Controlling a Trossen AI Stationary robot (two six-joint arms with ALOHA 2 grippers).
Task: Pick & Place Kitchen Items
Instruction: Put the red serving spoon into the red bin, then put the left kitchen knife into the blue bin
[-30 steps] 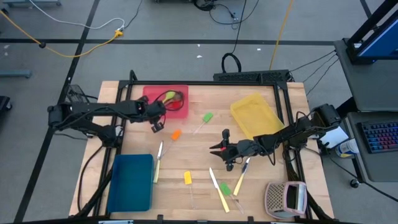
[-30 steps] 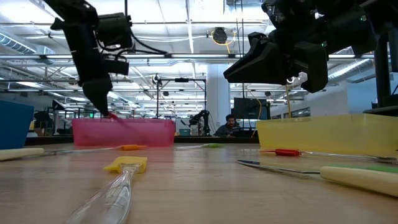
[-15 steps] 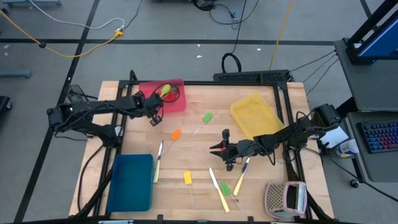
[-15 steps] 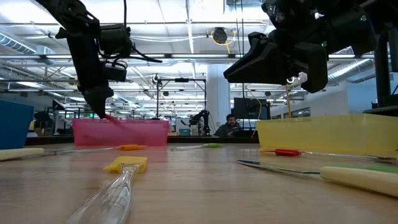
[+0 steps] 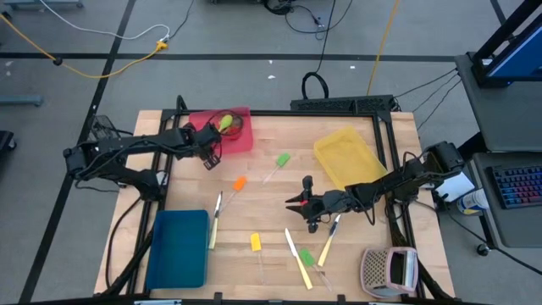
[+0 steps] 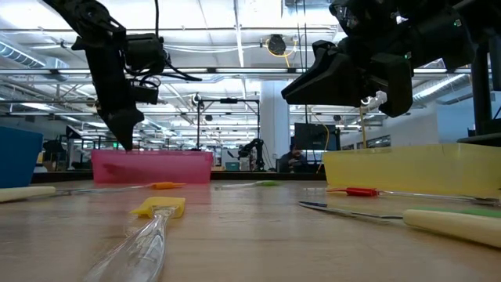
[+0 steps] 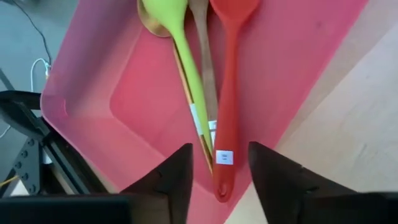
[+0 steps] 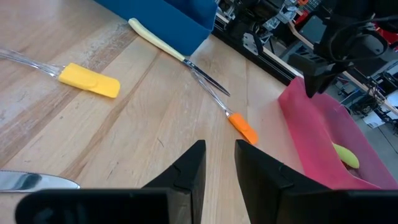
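1. Left gripper (image 5: 209, 158): at the near edge of the red tray (image 5: 240, 142), which sits at the far edge of the table (image 5: 262, 203) towards the left corner. Fingers (image 7: 177, 177) parted by a narrow gap, holding nothing.
2. Green spoon (image 7: 177, 43), brown spoon (image 7: 202, 46), red spoon (image 7: 228, 81): lying side by side inside the red tray, handles pointing towards the left gripper; the red spoon's handle end lies in line with the gap between the fingers, near the tray's rim.
3. Right gripper (image 5: 298, 203): over the middle of the table, right of centre. Fingers (image 8: 186, 171) a little apart, empty.
4. Orange-headed spatula (image 5: 239, 183): on the table between the two grippers, nearer the left one.
5. Green-headed spatula (image 5: 282, 159): on the table beyond the right gripper, towards the far edge.
6. Cream-handled knife (image 5: 215, 222): beside the blue tray (image 5: 178, 247), which sits at the near left corner.
7. Yellow-headed spatula (image 5: 256, 242): towards the near edge, left of the right gripper.
8. Two more cream-handled knives (image 5: 299, 258) and a green utensil (image 5: 306, 257): clustered near the table's front edge, just nearside of the right gripper.
9. Yellow tray (image 5: 349, 158): towards the far right corner.
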